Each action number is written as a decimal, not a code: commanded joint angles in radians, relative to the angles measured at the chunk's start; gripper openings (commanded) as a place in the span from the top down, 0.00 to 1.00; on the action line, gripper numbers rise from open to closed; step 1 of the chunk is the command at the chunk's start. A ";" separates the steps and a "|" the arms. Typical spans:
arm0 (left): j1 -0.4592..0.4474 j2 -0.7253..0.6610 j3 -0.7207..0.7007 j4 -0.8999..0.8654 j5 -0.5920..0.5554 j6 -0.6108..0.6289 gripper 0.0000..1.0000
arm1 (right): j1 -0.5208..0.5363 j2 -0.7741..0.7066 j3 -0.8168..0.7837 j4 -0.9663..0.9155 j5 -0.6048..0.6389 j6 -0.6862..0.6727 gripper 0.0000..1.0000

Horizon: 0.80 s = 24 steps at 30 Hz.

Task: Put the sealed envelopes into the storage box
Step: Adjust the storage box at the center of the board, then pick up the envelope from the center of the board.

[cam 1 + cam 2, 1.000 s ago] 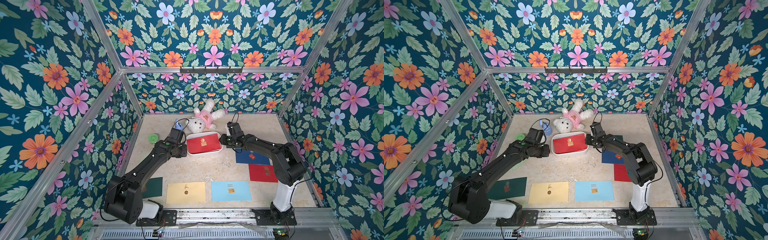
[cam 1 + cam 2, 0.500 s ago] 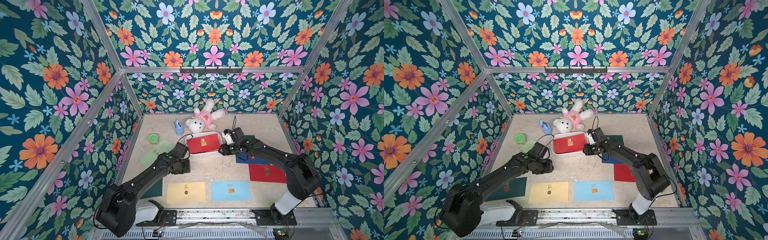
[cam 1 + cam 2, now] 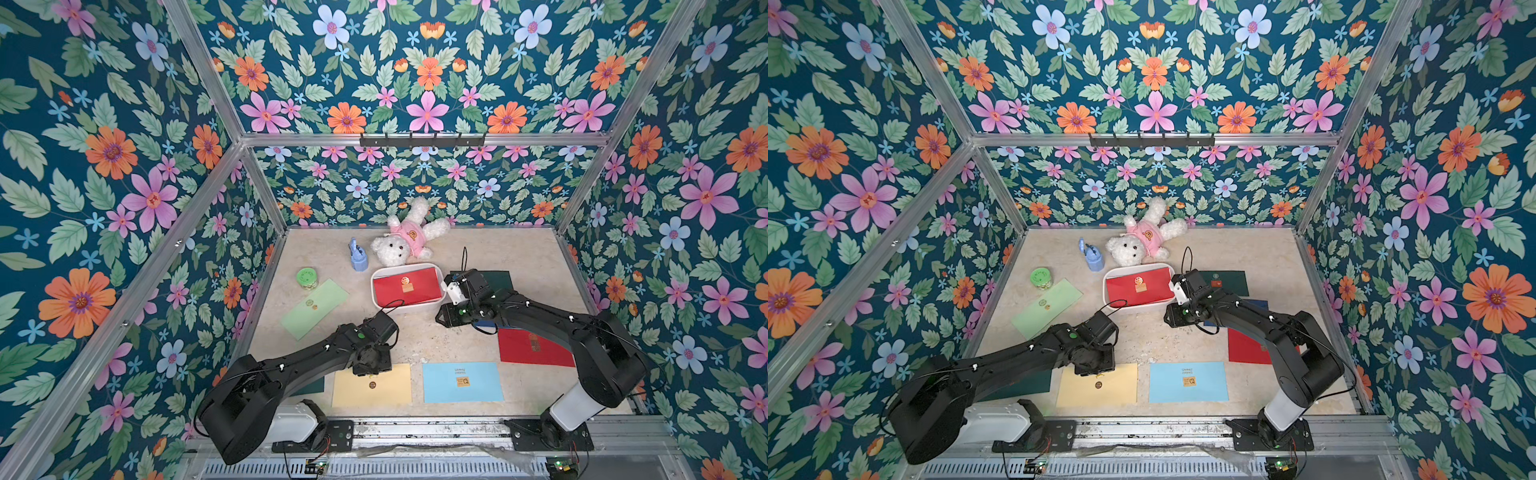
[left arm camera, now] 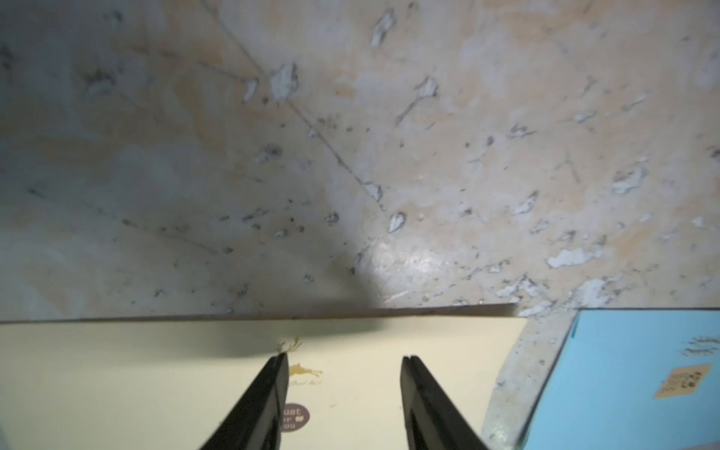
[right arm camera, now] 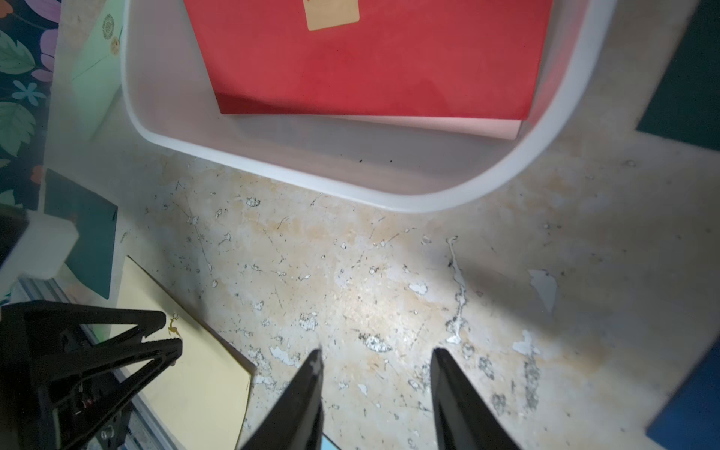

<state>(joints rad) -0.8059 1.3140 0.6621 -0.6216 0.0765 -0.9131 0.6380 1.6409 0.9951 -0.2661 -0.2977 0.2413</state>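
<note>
The white storage box [image 3: 409, 306] stands mid-table with a red envelope [image 3: 407, 286] lying in it, on top of a pink one [image 5: 487, 126]. My left gripper [image 4: 345, 356] hangs open just above the yellow envelope [image 3: 372, 390] near the front edge, its fingertips straddling the printed deer by the seal sticker. My right gripper [image 5: 376, 350] is open over bare table, just in front of the box's right corner [image 5: 389, 198]. Neither gripper holds anything. Other envelopes lie flat: light green [image 3: 314, 307], light blue [image 3: 461, 382], red [image 3: 536, 351], dark green [image 3: 496, 278].
A navy envelope [image 5: 693, 409] lies partly under the right arm, and another dark green one [image 3: 311, 386] under the left arm. A plush bear [image 3: 405, 245], a small blue toy [image 3: 357, 257] and a green-lidded jar [image 3: 306, 277] sit behind and left of the box.
Both arms have drawn back from the box toward the front. The left gripper came down over the yellow envelope. The red envelope stays in the box.
</note>
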 commanded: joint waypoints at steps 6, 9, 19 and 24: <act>-0.009 0.027 -0.013 0.000 -0.022 -0.073 0.44 | 0.009 0.024 0.018 0.044 -0.017 0.018 0.53; -0.009 0.064 -0.018 0.019 -0.026 -0.075 0.44 | 0.016 0.045 0.019 0.048 -0.017 0.024 0.53; -0.007 0.168 0.026 0.076 -0.155 -0.070 0.48 | 0.019 0.026 -0.008 0.064 0.000 0.052 0.53; 0.012 0.192 0.042 0.128 -0.177 -0.073 0.49 | 0.021 -0.012 -0.026 0.071 -0.015 0.067 0.53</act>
<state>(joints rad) -0.8097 1.4731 0.7181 -0.6781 0.0311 -0.9981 0.6571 1.6615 0.9710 -0.2070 -0.3096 0.2947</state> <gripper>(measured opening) 0.513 0.467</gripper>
